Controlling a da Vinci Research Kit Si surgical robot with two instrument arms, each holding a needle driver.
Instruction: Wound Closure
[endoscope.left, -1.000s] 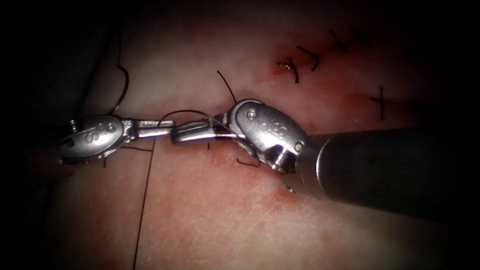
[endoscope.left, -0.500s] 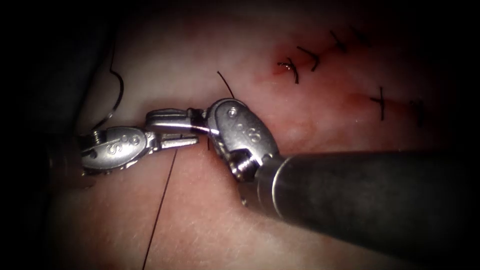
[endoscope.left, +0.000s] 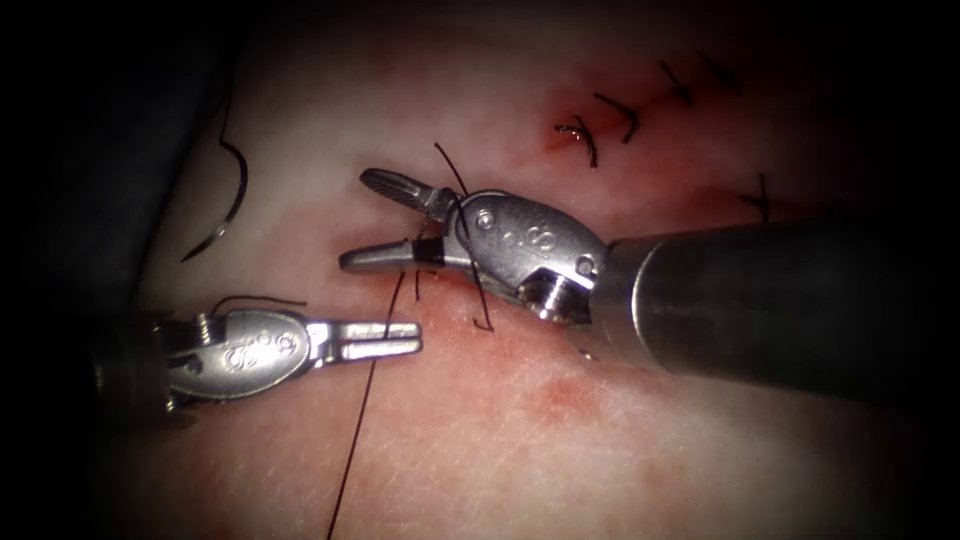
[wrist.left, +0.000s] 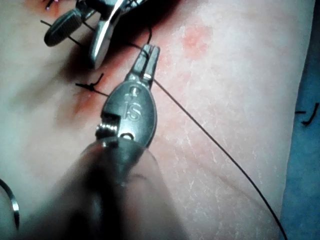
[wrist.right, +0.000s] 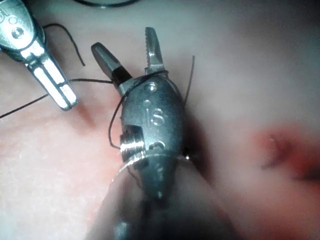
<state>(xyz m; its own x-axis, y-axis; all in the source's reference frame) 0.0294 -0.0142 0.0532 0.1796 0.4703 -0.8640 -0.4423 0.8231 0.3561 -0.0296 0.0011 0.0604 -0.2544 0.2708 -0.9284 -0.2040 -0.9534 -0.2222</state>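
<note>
The thread (endoscope.left: 352, 455) is the landmark here: it runs up the tissue (endoscope.left: 480, 440) from the near edge toward the two tools. The left gripper (endoscope.left: 385, 340) lies just left of it, clenched on the thread where the line meets its tips; the left wrist view (wrist.left: 149, 55) shows the same strand leaving those tips and trailing away across the tissue. A short dark piece of thread lies on the tissue, partly hidden by this tool.

Just beyond that grasp point the thread climbs to the right gripper (endoscope.left: 365, 220), which stands released, its two jaws spread wide and holding nothing. The thread is draped around the base of those jaws near the wrist, and a loose end (endoscope.left: 483, 305) hangs down beside it onto the tissue. In the right wrist view (wrist.right: 127, 52) the strand lies wound across the tool just behind the spread jaws.

Farther off, well to the left of the thread, the needle (endoscope.left: 225, 205) lies free on the tissue, held by neither tool and not in the tissue. Farthest away, to the right of the thread, finished stitches (endoscope.left: 585, 135) cross the cut (endoscope.left: 650, 105), with red fluid (endoscope.left: 550, 145) around the nearest one.
</note>
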